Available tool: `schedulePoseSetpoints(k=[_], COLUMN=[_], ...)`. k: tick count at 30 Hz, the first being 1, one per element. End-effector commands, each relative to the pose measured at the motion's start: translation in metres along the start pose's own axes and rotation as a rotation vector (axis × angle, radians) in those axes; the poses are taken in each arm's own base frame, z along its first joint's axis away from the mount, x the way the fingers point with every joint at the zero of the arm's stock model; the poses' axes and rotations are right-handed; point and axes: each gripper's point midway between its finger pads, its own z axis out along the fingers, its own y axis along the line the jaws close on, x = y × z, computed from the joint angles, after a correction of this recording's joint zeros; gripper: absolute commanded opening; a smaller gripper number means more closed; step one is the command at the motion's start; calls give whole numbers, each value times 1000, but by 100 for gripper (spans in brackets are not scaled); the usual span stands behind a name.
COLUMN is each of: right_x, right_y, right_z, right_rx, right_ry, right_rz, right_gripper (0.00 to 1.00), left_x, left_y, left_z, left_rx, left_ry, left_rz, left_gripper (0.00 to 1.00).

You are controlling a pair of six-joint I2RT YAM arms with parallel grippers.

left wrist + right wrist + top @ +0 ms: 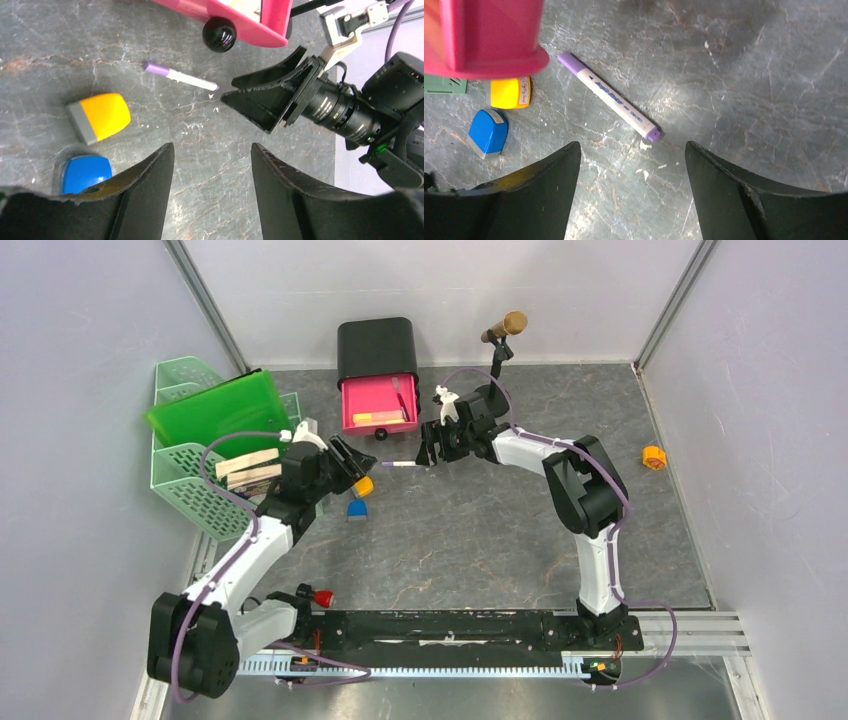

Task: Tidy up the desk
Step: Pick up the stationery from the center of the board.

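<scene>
On the desk (480, 540), just before the open pink drawer (380, 405): one purple-capped marker (616, 100), lying flat, its long axis running arm to arm. Its cap is toward the left gripper (212, 150) and its tail just ahead of the right gripper (631, 150), the nearer. Both sets of fingers are spread, grasping nothing. Blue print on barrel, illegible. Yellow block (510, 92) and blue block (488, 131) lie beside it; the yellow one's scrawl is unreadable.
</scene>
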Motion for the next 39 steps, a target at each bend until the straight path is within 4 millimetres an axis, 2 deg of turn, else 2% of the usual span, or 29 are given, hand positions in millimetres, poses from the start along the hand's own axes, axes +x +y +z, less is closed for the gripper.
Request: schedulePoseSetpoints(k=[1, 5, 11, 17, 24, 27, 32, 34, 39], right_x=[-40, -46, -33, 8, 52, 71, 103, 112, 131], right_y=[8, 7, 16, 30, 45, 47, 48, 45, 30], right_z=[12, 26, 38, 40, 21, 18, 19, 17, 11], right_rx=[-51, -77, -166, -219, -228, -179, -75, -24, 63], right_ry=[-113, -125, -116, -28, 39, 73, 169, 194, 251], right_rz=[-116, -151, -152, -167, -205, -235, -270, -280, -250], right_gripper=[82, 82, 77, 68, 59, 48, 41, 39, 33], left_x=[9, 10, 12, 13, 15, 17, 13, 8, 11], left_y=[9, 13, 18, 23, 28, 32, 34, 35, 34], left_z=[-14, -23, -27, -31, -35, -36, -41, -41, -40], left_rx=[-35, -54, -78, -95, -107, -116, -139, -150, -136], left_ry=[26, 24, 14, 11, -5, -8, -23, -46, -35], left_rz=[31, 33, -12, -6, -14, -13, -11, -6, -13], left_gripper=[65, 66, 66, 67, 68, 68, 68, 68, 69])
